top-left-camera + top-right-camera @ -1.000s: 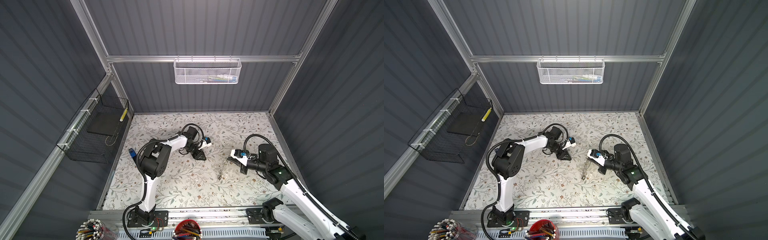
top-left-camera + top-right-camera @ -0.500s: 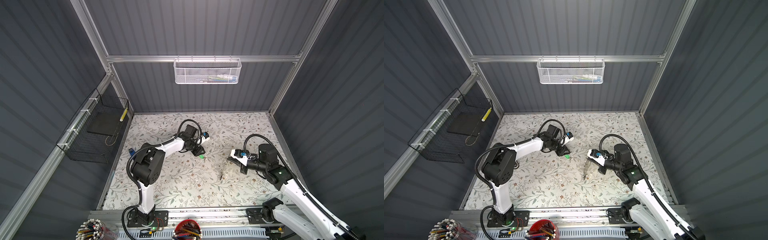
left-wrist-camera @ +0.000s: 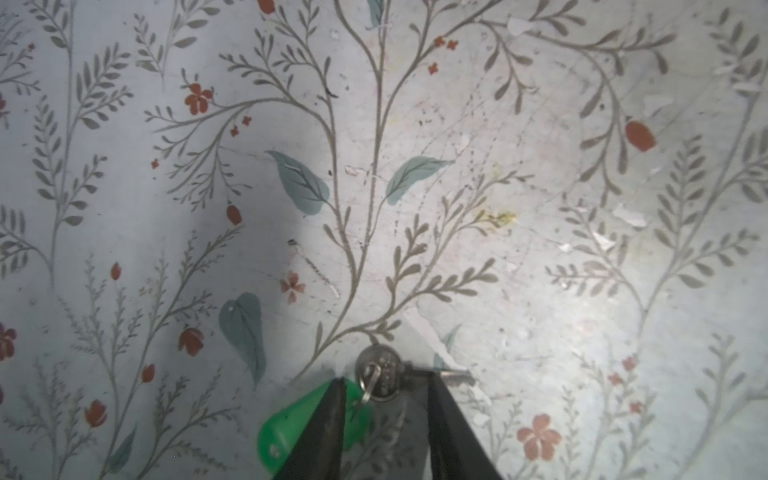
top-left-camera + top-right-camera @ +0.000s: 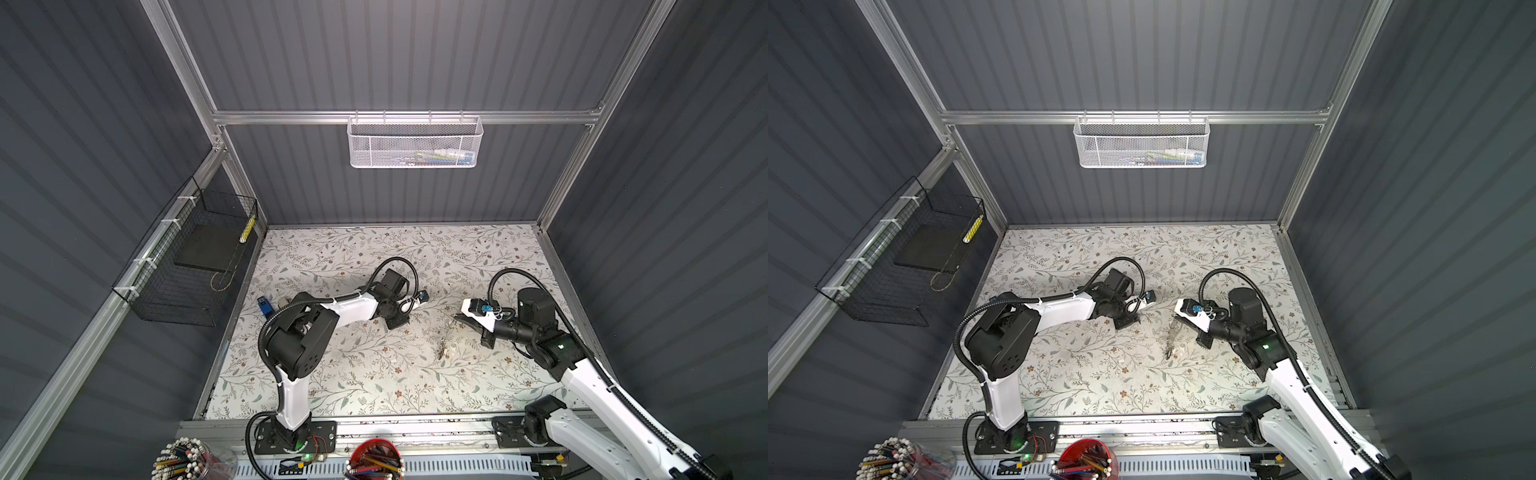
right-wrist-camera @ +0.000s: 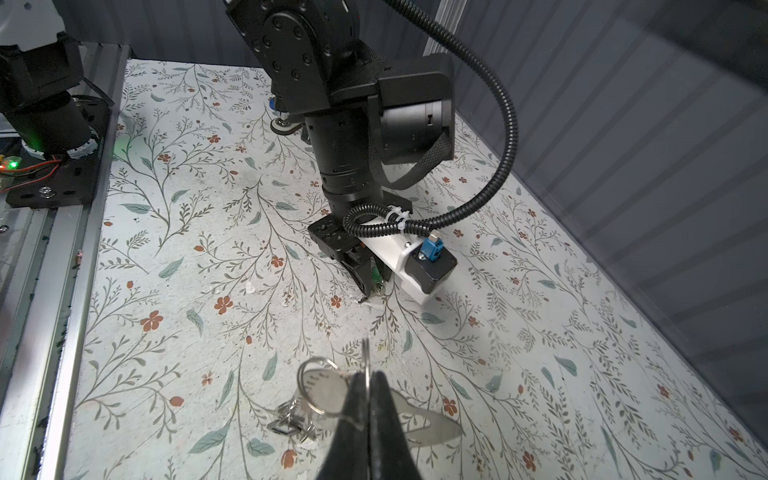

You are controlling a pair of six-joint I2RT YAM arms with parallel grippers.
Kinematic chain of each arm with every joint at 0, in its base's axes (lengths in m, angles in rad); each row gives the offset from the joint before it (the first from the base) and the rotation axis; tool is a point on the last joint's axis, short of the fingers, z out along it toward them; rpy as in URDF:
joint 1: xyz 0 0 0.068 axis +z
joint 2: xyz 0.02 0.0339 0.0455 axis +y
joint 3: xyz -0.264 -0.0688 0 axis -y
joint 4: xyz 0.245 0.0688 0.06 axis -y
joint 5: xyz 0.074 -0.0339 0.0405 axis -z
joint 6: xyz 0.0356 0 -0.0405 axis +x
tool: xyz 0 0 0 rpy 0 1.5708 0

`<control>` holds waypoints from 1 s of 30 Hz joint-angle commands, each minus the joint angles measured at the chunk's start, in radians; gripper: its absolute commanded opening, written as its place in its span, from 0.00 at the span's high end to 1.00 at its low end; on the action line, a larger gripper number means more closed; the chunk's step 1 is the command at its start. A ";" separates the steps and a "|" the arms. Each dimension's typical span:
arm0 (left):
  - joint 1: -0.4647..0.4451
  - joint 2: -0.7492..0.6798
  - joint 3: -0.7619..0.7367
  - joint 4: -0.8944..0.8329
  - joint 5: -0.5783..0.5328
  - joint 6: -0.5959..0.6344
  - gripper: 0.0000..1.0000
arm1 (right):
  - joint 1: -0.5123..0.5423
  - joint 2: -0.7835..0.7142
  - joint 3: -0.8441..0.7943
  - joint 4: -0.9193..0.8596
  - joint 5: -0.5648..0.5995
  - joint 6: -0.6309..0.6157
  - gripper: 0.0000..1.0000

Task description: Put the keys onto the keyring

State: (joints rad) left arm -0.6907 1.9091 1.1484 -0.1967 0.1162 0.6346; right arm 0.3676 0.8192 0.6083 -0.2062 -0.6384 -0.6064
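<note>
Left wrist | left gripper (image 3: 386,378) apart, key (image 3: 376,374) lengthwise across gap | right gripper (image 5: 368,376) clamps keyring (image 5: 446,430)

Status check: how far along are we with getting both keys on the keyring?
Apparently done: a silver key with a black-rimmed clear tag looks already hung on the flat grey metal keyring, which the right gripper pinches shut. In hand: the left gripper stands open astride the silver key with the green plastic tag, flat on the floral table. Left: grasp that key, carry it over, thread it on.
</note>
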 commanded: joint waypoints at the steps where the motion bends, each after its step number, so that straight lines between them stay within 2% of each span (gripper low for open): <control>1: 0.005 -0.018 -0.025 0.008 -0.040 0.055 0.65 | 0.004 -0.009 0.013 0.019 0.003 0.006 1.00; 11: 0.008 -0.050 -0.046 0.009 0.004 0.064 0.66 | 0.004 0.001 0.017 0.018 0.000 0.002 1.00; 18: 0.092 -0.060 0.020 -0.117 0.206 0.091 0.66 | 0.005 0.003 0.017 0.016 -0.002 -0.001 1.00; 20: 0.106 -0.044 0.056 -0.172 0.252 0.131 0.66 | 0.005 0.003 0.018 0.017 -0.001 0.000 1.00; 26: 0.115 0.023 0.157 -0.292 0.256 0.256 0.68 | 0.005 0.003 0.018 0.012 0.000 -0.004 1.00; 30: 0.115 0.041 0.174 -0.299 0.266 0.332 0.69 | 0.005 0.004 0.020 0.007 0.002 -0.008 1.00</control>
State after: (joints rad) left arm -0.5694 1.9167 1.2949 -0.4187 0.3412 0.8654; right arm 0.3683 0.8242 0.6083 -0.2062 -0.6312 -0.6102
